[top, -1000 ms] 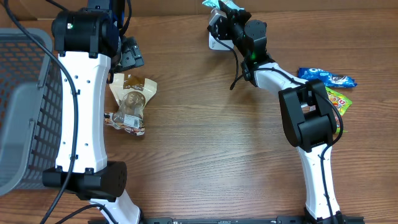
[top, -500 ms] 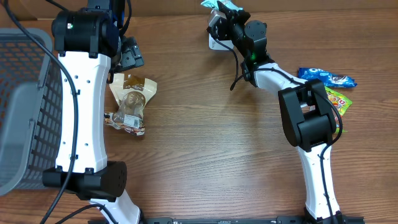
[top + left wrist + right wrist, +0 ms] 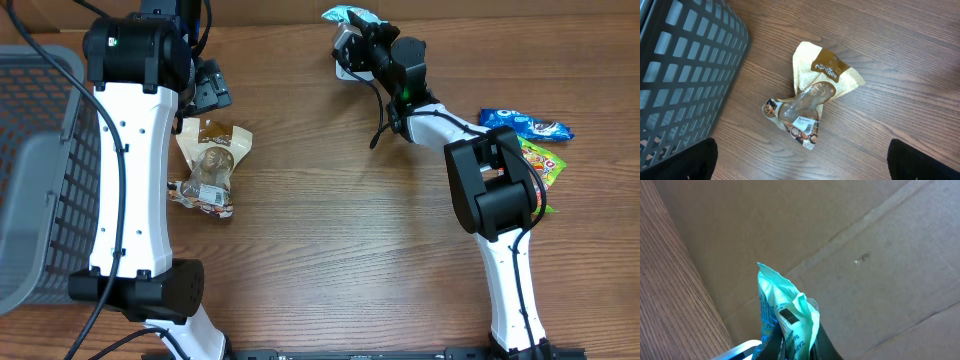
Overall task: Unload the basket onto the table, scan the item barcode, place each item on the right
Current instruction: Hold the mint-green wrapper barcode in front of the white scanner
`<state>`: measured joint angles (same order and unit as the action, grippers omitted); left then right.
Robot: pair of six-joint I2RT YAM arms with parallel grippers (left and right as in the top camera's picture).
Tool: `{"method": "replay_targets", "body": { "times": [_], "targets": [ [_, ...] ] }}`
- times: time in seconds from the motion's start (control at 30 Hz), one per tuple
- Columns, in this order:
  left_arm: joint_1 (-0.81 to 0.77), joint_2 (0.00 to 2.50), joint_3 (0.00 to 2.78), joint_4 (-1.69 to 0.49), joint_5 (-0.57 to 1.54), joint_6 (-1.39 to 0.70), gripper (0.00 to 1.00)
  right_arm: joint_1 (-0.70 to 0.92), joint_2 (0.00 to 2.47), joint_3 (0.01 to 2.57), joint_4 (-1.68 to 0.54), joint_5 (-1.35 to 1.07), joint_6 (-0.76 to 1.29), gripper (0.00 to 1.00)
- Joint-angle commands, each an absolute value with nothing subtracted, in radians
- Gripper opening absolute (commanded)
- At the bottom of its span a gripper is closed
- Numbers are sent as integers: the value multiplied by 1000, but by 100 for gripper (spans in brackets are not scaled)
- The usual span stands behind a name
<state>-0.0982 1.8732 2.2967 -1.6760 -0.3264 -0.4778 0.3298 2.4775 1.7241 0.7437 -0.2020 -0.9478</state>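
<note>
The item is a crumpled teal packet (image 3: 786,314) with a small black printed patch facing the right wrist camera. My right gripper (image 3: 796,347) is shut on its lower end and holds it up against a cardboard wall. From above, the packet (image 3: 345,14) sticks out of the right gripper (image 3: 362,33) at the table's far edge, just over a white scanner (image 3: 345,70). A corner of the scanner (image 3: 737,350) shows below the packet. My left gripper (image 3: 801,162) hangs open over the wood, close to a brown snack bag (image 3: 815,97), with nothing between its fingers.
A grey plastic basket (image 3: 40,170) fills the left side, and its wall (image 3: 685,70) stands next to the brown bag (image 3: 210,160). A blue cookie packet (image 3: 525,123) and a green-yellow candy packet (image 3: 545,160) lie at the right.
The right gripper has shifted the teal packet slightly left and towards the scanner. The left arm has not moved.
</note>
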Motion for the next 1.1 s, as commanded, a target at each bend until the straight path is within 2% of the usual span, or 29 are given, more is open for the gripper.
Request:
{"method": "replay_targets", "body": {
  "times": [0.0, 1.07],
  "targets": [
    [-105, 1880, 2292, -1675, -340, -498, 100, 332, 2481, 1735, 749, -203, -951, 4],
    [-105, 1880, 2292, -1675, -339, -498, 100, 346, 2481, 1721, 648, -169, -952, 4]
  ]
}}
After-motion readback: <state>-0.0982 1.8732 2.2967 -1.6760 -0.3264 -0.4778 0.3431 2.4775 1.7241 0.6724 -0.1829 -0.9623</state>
